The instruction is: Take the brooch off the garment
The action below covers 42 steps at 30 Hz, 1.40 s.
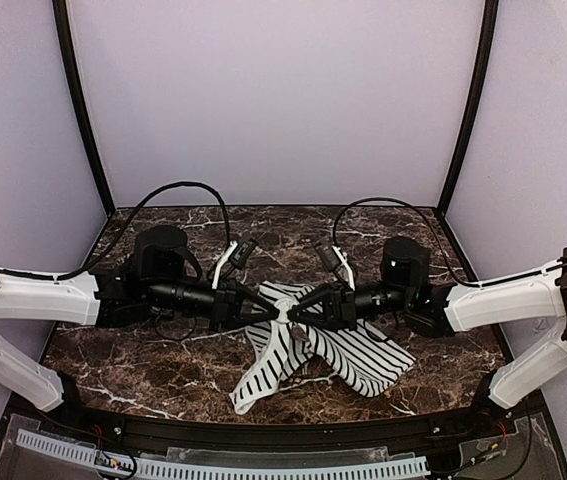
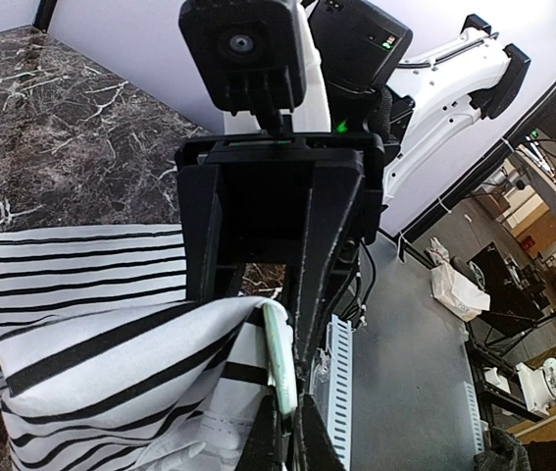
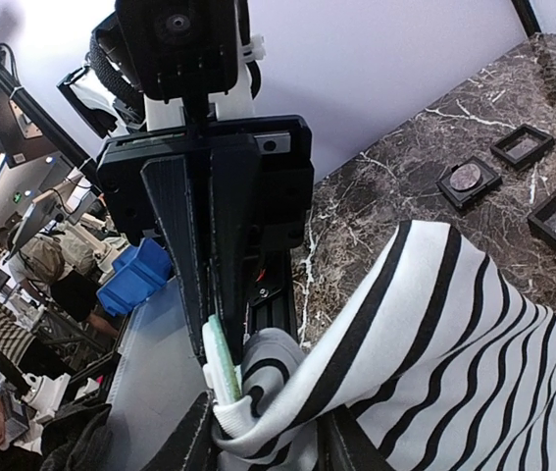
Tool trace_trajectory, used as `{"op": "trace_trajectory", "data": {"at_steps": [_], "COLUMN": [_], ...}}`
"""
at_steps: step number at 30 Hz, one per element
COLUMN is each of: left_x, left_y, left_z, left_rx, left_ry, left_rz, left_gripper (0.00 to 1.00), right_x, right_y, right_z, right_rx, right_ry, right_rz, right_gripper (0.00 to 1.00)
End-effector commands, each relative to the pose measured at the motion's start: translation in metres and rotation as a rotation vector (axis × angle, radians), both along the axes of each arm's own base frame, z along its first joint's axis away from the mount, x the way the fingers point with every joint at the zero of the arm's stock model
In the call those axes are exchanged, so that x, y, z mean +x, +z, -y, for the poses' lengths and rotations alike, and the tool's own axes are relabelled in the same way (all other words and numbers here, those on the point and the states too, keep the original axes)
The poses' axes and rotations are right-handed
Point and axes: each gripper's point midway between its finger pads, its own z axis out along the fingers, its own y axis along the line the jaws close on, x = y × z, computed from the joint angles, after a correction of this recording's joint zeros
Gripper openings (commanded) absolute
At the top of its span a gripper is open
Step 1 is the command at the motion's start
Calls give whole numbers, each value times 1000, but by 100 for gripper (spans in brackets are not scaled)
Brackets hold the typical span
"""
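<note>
1. The striped top [image 1: 363, 360] lies bunched in the middle of the table [image 1: 163, 360]. Its centre is held up between the two claws, which meet nose to nose. The brooch [image 2: 278, 368] only shows as a pale green sliver, edge-on, right at the pinch point.
2. The left claw [image 1: 267, 304] is squeezed tight. As far as I can tell it's on the brooch itself, not just on cloth.
3. The right claw [image 1: 296, 310] is about half narrowed around a fold of the top just beside the brooch. Cloth fills the gap between its fingers, but I can't tell how hard it's biting.
4. I'd get that right grip properly firm first, on fabric only and close to the brooch.
5. Then pull the two apart slowly and in a straight line, so the fastening comes out instead of tearing the weave.
6. If the cloth slips, the whole top just trails along.
7. The small black boxes [image 3: 469, 179] sit well clear of all this.
</note>
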Motion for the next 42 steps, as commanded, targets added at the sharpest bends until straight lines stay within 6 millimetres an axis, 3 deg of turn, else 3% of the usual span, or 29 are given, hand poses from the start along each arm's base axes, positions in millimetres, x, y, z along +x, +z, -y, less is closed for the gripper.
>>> {"op": "trace_trajectory", "data": {"at_steps": [1,12,20,33,42], "left_x": [0,-4,-9,-3,9], "left_y": [23,22,21,10,-8], "left_z": [3,4,7,12,14], "left_rx": [-61,-58,-50,-11,33], "left_ry": [-19,-48,-85,-73,-7], "left_rz": [29,23,13,-13,-59], "left_gripper": [1,1,1,1,1], "right_x": [4,26,33,21,11], "right_y": [10,-14,-23,-14,-4], "right_z": [-2,-9,-19,-20,-16], "right_rx": [36,-40,-63,-51,-38], "right_ry": [1,-103,-98,-17,23], "right_rz": [20,-79,-139,-96,-59], "right_gripper": [31,9,1,8,28]}}
